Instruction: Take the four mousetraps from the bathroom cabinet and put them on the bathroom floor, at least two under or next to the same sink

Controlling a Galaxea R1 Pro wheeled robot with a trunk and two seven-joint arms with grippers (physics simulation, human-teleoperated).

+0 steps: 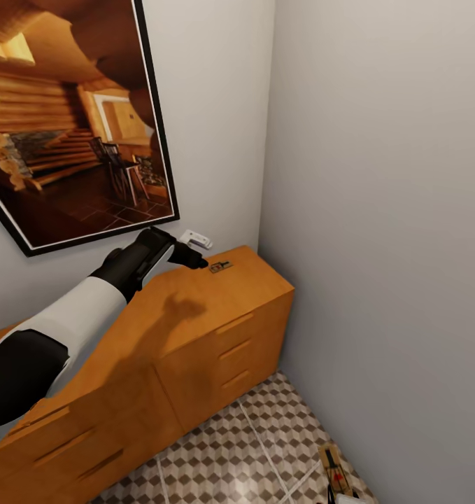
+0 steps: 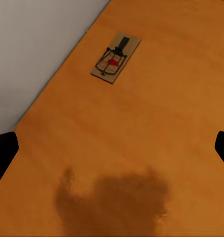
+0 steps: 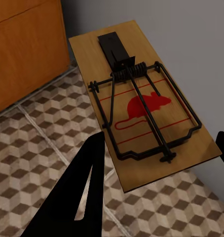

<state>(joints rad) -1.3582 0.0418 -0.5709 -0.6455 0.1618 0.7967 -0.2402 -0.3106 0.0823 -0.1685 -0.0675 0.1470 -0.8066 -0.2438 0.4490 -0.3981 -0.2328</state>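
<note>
One mousetrap (image 1: 220, 266) (image 2: 115, 58) lies flat near the far end of the orange-brown cabinet (image 1: 195, 315) top, close to the wall. My left gripper (image 1: 196, 261) (image 2: 112, 148) hovers just short of it, open and empty. A second mousetrap (image 3: 141, 108) (image 1: 333, 463) hangs low over the patterned bathroom floor (image 1: 251, 448) (image 3: 37, 148) beside the right wall. My right gripper (image 3: 160, 138) is shut on that trap's near end. The sink is out of view.
A large framed picture (image 1: 76, 119) hangs on the wall above the cabinet. The cabinet fills the corner against the grey right wall (image 1: 384, 210), leaving a narrow strip of tiled floor between its drawers (image 1: 234, 350) and that wall.
</note>
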